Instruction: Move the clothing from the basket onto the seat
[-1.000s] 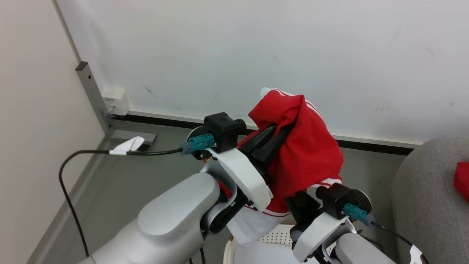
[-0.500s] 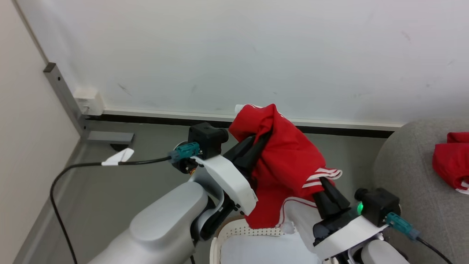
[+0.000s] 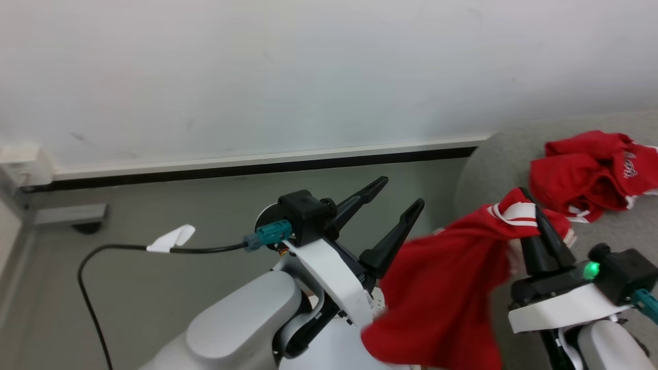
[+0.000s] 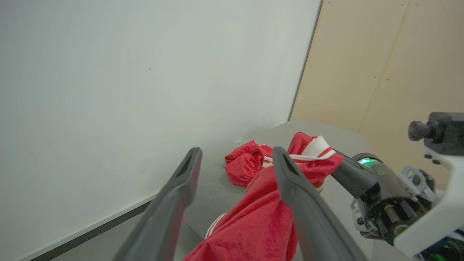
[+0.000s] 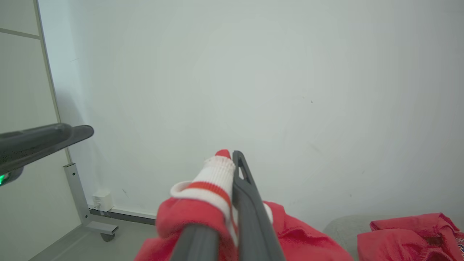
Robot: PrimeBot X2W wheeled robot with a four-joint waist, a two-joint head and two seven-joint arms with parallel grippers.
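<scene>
Two red pieces of clothing are showing in the head view: the hanging garment (image 3: 442,298) is dangling at lower right from the right gripper (image 3: 527,198), whose fingers are pinching its white striped trim, while the crumpled garment (image 3: 591,174) is lying on the grey seat (image 3: 509,149) at upper right. At centre frame the left gripper (image 3: 401,191) is holding its fingers wide apart with nothing between them.

Not much to read here, tbh. The closest thing is a small white print (image 3: 628,165) in curly script on the red garment (image 3: 586,169) lying on the grey seat (image 3: 504,159), far right of the head view. It's too small and blurry to make out any letters. The white tag (image 3: 169,239) on the black cable (image 3: 216,248), lower left, looks blank.
</scene>
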